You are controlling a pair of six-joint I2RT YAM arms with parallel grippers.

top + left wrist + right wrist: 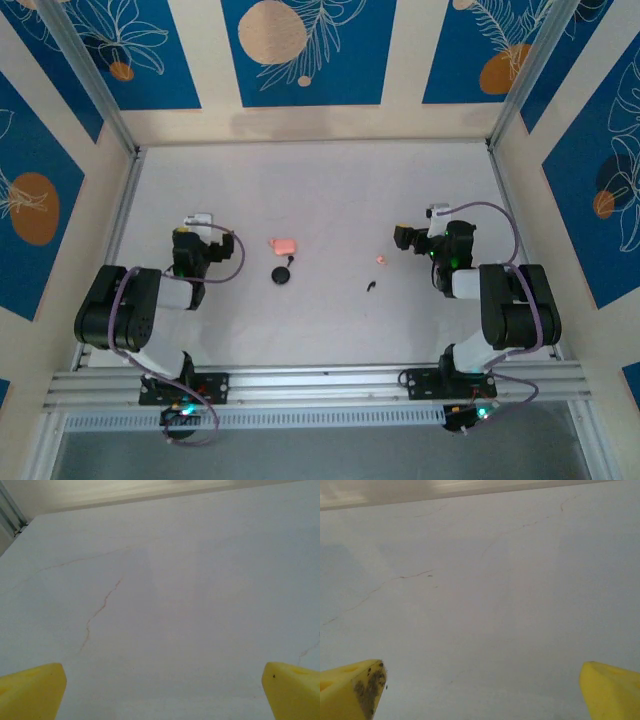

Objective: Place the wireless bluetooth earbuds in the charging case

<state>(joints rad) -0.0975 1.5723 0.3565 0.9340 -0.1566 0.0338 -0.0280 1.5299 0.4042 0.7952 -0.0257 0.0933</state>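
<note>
Earbuds, a pink earbud [381, 260] and a dark earbud [370, 286], lie right of the charging case [284, 245], nearer the right gripper [482, 687], spread wide and empty like the left gripper [164, 687].

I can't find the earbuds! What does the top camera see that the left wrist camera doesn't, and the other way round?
From above: the pink case, a black disc, a pink earbud, a dark earbud, the left arm and the right arm. From the left wrist: the open left gripper with yellow fingertips, and a thin crack. Both: the white table.
</note>
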